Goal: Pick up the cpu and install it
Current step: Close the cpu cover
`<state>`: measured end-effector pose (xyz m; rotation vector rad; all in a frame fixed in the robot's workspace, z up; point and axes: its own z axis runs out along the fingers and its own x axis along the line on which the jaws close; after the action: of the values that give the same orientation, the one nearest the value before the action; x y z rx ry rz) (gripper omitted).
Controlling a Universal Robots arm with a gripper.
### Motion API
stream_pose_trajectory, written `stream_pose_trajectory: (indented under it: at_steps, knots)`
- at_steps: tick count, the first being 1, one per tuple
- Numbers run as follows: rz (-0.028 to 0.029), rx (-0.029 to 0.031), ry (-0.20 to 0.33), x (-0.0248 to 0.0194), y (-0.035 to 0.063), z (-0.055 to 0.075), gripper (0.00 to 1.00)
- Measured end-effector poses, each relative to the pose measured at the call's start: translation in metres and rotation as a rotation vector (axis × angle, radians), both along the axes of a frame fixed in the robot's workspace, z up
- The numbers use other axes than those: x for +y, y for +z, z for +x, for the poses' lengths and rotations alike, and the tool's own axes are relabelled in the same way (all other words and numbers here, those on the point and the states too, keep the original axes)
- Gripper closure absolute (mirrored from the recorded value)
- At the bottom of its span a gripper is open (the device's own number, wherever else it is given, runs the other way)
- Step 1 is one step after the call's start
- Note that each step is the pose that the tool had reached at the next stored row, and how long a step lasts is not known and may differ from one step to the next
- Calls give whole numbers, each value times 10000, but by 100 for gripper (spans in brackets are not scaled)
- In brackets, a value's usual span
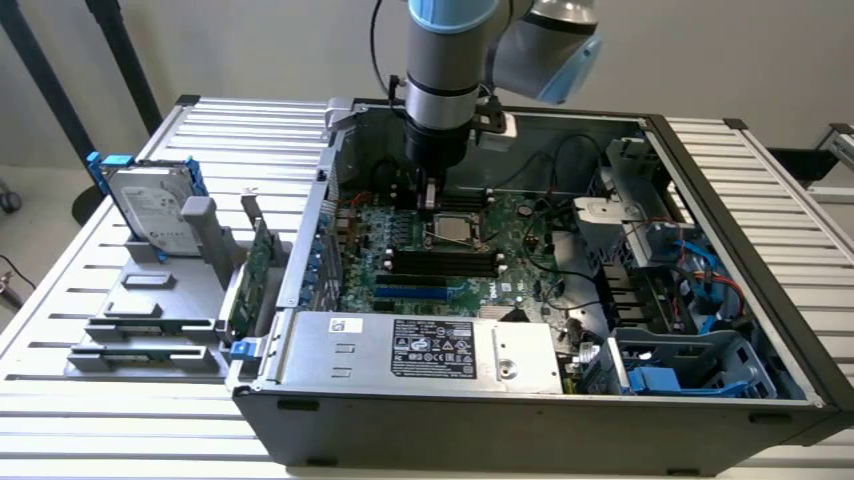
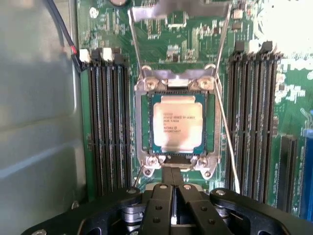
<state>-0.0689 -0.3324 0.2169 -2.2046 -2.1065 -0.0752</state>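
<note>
The cpu [image 2: 177,121] lies flat in the motherboard [image 2: 195,44] socket, between two banks of memory slots [image 2: 105,122]; its printed lines are not legible. The tool [image 2: 173,178] hangs just above the socket's edge, fingers closed together, holding nothing. The exterior view adds the power supply [image 1: 400,350] along one wall of the computer case [image 1: 534,430]; its label is unreadable.

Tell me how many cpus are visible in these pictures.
1. The cpu lies flat in the socket on the motherboard, close to the shut gripper. Another could be hidden behind the arm or the case's walls.
</note>
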Motion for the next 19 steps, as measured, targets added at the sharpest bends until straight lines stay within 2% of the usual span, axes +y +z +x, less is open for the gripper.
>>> stream_pose_trajectory:
  at_steps: [3, 11, 19]
  knots:
    - [13, 0, -1, -30, 31, 128, 89]
    - [61, 15, -2, -118, 213, 473, 89]
    - [151, 22, 0, -152, 394, 837, 89]
